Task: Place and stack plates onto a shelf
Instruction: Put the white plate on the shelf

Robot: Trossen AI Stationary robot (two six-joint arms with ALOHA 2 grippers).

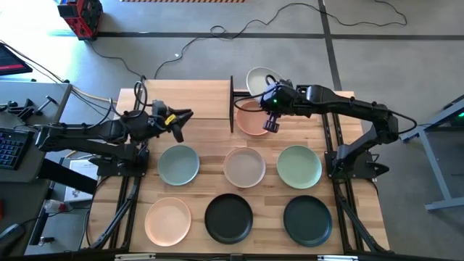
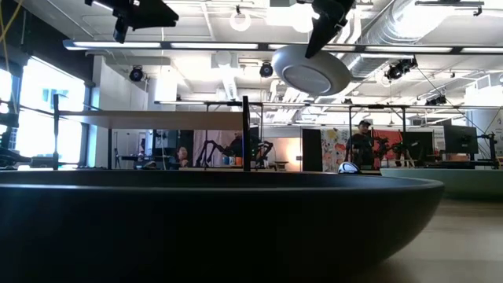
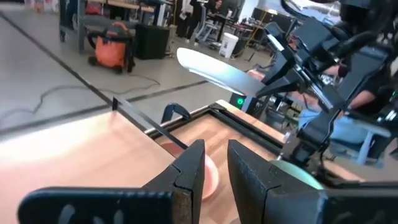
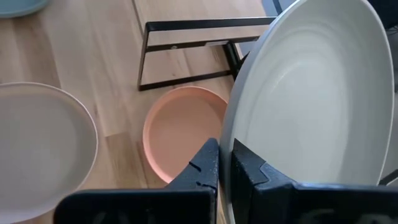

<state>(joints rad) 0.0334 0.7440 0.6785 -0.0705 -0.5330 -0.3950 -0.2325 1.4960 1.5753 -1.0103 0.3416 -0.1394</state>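
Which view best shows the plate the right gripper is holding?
The right wrist view: the pale plate fills its right side, rim pinched in the right gripper. The high view shows it partly behind the arm; low shows it raised, from below, and left wrist nearly edge-on.

- You had a grey concrete floor (image 1: 217,54) around the wooden tabletop (image 1: 210,101), crossed by dark seam lines.
- A black cable (image 1: 239,32) trailed loosely over that floor behind the table.
- A red machine (image 1: 81,16) stood at the far left corner of your overhead picture, and a keyboard (image 1: 9,145) lay on a side desk at the left.
- In the low view, your ceiling showed white ducts (image 2: 393,39) and round lamps (image 2: 240,20), with a bright window (image 2: 35,110) at the left.
- A person (image 2: 363,145) stood far back among desks and monitors.
- An orange shop vacuum (image 3: 112,45) sat on the floor in the left wrist view.
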